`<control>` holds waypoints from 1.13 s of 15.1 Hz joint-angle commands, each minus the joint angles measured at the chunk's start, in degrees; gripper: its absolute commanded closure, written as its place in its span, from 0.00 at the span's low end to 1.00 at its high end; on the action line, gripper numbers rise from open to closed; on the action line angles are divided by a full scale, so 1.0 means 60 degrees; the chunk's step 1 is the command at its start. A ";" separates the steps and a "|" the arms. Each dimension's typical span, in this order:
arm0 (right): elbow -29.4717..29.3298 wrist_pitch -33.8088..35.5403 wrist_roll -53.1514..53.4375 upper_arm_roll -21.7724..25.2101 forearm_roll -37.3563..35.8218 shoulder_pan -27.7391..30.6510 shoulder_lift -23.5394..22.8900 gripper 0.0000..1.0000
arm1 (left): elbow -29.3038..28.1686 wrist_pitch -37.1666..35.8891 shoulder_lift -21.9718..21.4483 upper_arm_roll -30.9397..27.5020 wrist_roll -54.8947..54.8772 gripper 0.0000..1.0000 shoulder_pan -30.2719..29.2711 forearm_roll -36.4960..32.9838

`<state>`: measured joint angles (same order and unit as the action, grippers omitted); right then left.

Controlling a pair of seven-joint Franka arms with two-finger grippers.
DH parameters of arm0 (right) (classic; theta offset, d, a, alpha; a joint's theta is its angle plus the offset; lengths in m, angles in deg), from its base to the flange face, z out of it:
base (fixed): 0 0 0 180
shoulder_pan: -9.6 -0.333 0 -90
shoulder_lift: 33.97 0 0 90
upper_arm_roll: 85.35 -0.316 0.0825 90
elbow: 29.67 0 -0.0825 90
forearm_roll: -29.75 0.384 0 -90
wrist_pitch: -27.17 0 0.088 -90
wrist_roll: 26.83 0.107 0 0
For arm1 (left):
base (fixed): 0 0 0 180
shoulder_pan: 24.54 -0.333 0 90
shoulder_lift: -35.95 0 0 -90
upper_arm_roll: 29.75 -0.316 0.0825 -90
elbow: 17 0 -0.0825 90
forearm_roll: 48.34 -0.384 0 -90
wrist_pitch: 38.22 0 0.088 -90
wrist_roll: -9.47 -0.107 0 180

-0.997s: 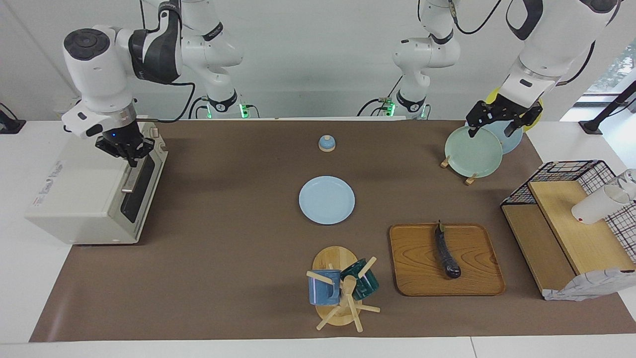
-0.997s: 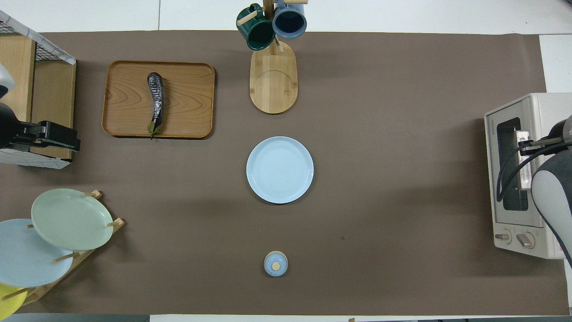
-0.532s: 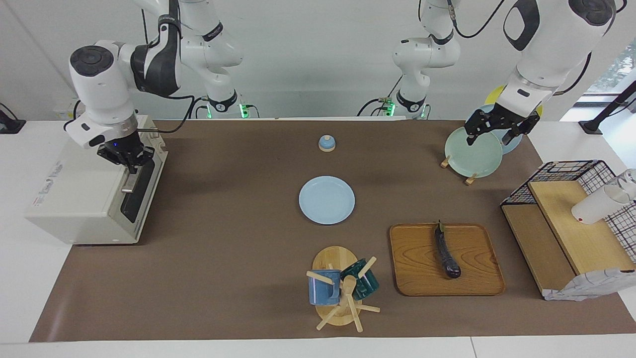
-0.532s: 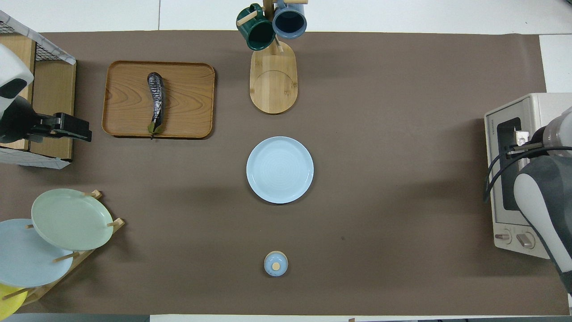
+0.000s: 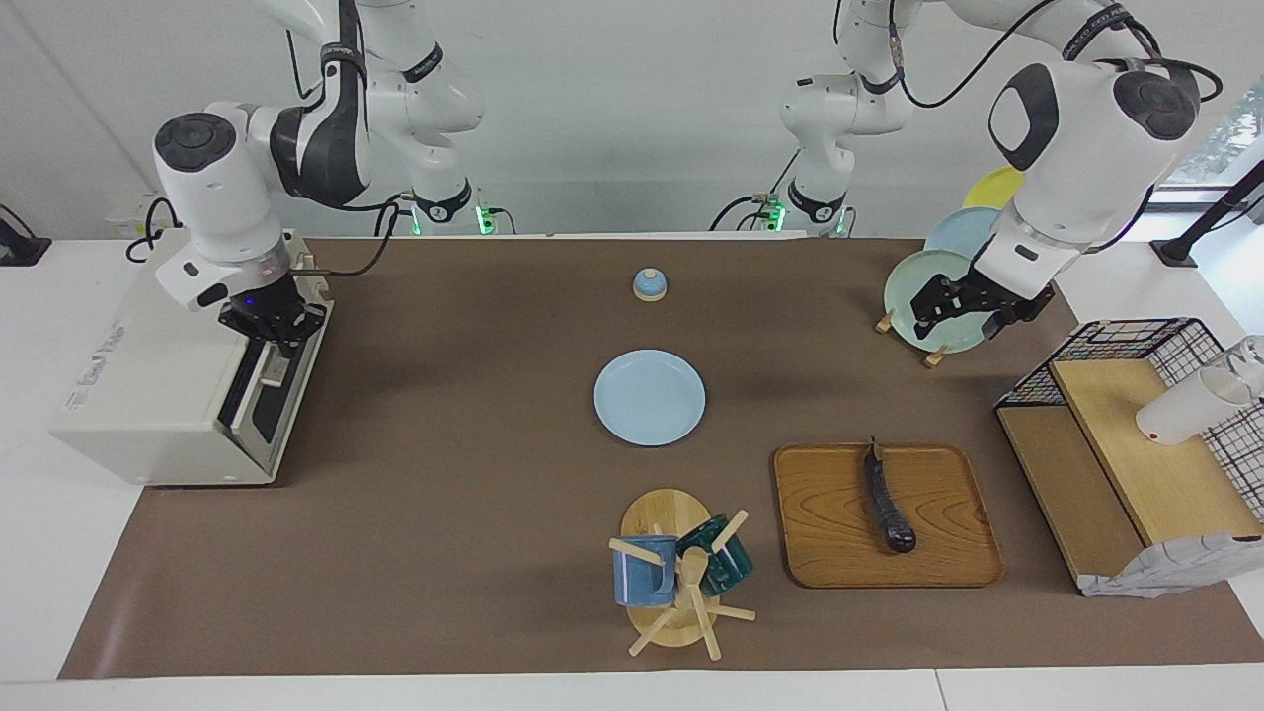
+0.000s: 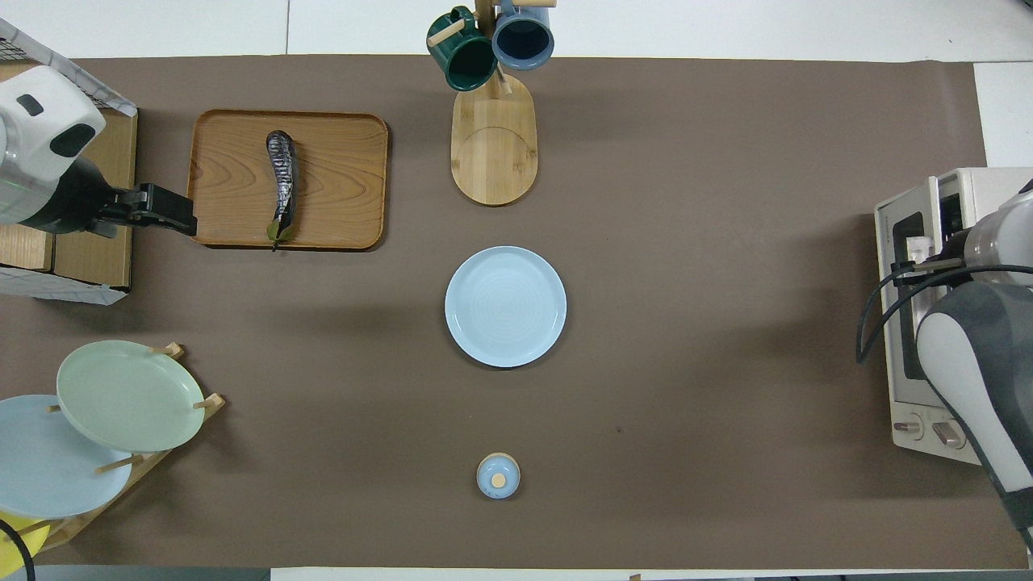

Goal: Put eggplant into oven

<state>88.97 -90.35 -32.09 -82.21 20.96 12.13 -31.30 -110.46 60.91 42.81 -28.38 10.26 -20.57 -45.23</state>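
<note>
The eggplant point(image 5: 889, 504) lies on a tray point(image 5: 829, 553) toward the left arm's end, the oven point(image 5: 148, 395) at the right arm's end

A round pale-blue plate point(image 5: 650, 397) is set mid-worktop on the brown mat point(image 5: 474, 513). A rectangular wooden tray point(image 5: 839, 533) is placed beside a wooden mug tree point(image 5: 671, 578) hung with blue and green mugs. Plates are stacked in a wooden rack point(image 6: 97, 420).

The right end effector point(image 5: 276, 334), clamped on the bar handle point(image 5: 269, 370) of the oven point(image 5: 148, 395), has drawn the door point(image 5: 259, 400) from closed to slightly ajar. The left end effector point(image 5: 963, 311) has dropped from above the plate rack point(image 5: 928, 351) and swung toward the wooden tray point(image 5: 839, 533), with its fingers spread.
</note>
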 commanded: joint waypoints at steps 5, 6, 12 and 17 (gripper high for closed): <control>0.0922 -0.1680 0.0174 -0.0039 0.1376 0.0003 -0.0812 1.00 | 0.0532 0.1684 0.1768 0.0064 -0.0102 0.00 -0.0076 0.0171; 0.1040 -0.1886 0.0203 -0.0082 0.1479 -0.0012 -0.0841 1.00 | 0.0532 0.1874 0.2003 0.0065 -0.0219 0.00 -0.0062 0.0156; 0.1100 -0.2927 0.0613 -0.0097 0.1714 -0.0466 -0.1763 1.00 | 0.0911 0.3164 0.3424 0.0109 -0.0322 0.00 -0.0018 0.0112; 0.1071 -0.2972 0.0744 -0.0097 0.2564 -0.0728 -0.2130 1.00 | 0.0811 0.4364 0.3997 0.0109 -0.0323 0.00 0.0347 0.0112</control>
<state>95.88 -107.80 -27.84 -83.24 35.54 7.75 -44.18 -106.36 84.23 64.84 -27.41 9.06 -20.20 -44.93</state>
